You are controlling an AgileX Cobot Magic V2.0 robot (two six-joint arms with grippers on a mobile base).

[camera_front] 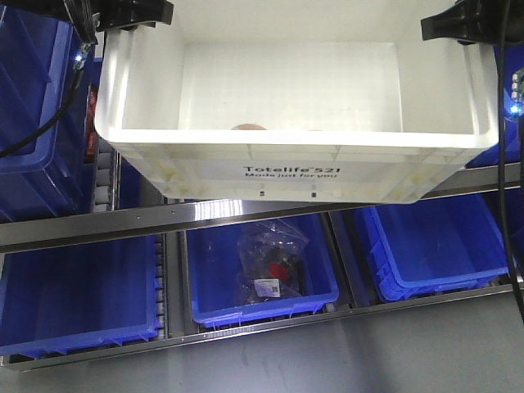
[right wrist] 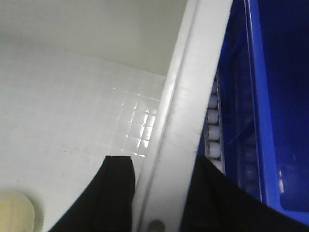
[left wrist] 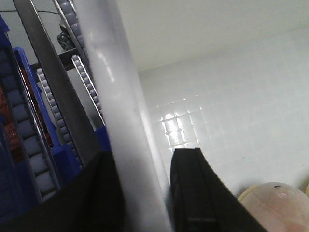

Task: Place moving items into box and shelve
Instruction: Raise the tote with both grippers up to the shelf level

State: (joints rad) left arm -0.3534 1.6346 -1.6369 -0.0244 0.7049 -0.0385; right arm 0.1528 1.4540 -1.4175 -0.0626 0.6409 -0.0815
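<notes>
Front view: large white ribbed plastic crate [camera_front: 295, 176] hangs before the shelf rails. Left wrist view: left gripper [left wrist: 145, 193] clamps the crate rim; pinkish-brown ball [left wrist: 277, 205] lies inside. Right wrist view: right gripper [right wrist: 157, 193] pinches its rim, cream-yellow ball [right wrist: 14, 210] inside. Uneven pushing could catch the crate on the blue plastic bins [camera_front: 430, 246].

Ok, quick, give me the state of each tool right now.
Left tool: closed on the left rim of the box, one finger inside, one outside.
Right tool: closed on the box's right rim the same way.
</notes>
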